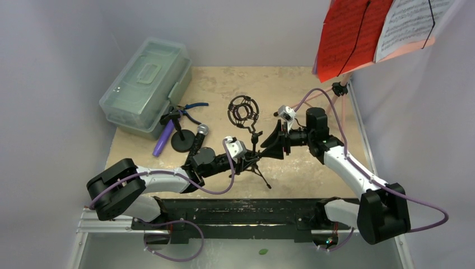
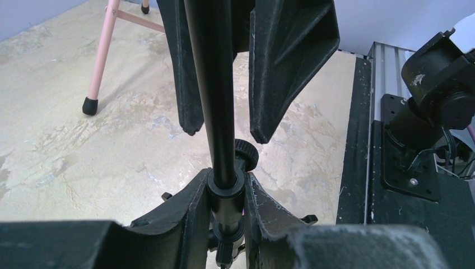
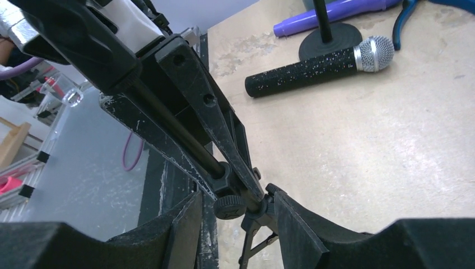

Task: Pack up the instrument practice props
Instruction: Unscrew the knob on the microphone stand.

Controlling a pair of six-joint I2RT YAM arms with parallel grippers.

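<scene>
Left claw (image 2: 226, 188) is clamped on the tripod (image 2: 210, 84) pole, low down near the leg hub. I'm holding the pole between both pads, with contact on each side. The tripod stands mid-surface (image 1: 297, 168), close to the near edge, legs spread on the board and shock mount (image 1: 243, 111) up top.

Right claw (image 3: 235, 196) is open. Its fingers (image 2: 291, 56) sit either side of the same pole, just above my left grip, with gaps showing on both sides. In the right wrist view the knob (image 3: 229, 206) at the hub lies between the right fingers; I can't tell whether either one touches it.

Black-silver mic (image 3: 319, 67) lies flat on the surface left of the tripod, next to the round-base stand (image 3: 327, 42). Purple mic (image 3: 336, 14) lies flat just beyond that base. Pliers (image 1: 193, 109) are behind them, near the case (image 1: 145, 84) at far left, lid closed.

Rack (image 1: 403, 51) is at the far right corner, upright, with red pages (image 1: 347, 33) and a white page (image 1: 411, 22) on it. One pink rack leg (image 2: 103, 56) has its foot on the surface, well apart from the tripod.
</scene>
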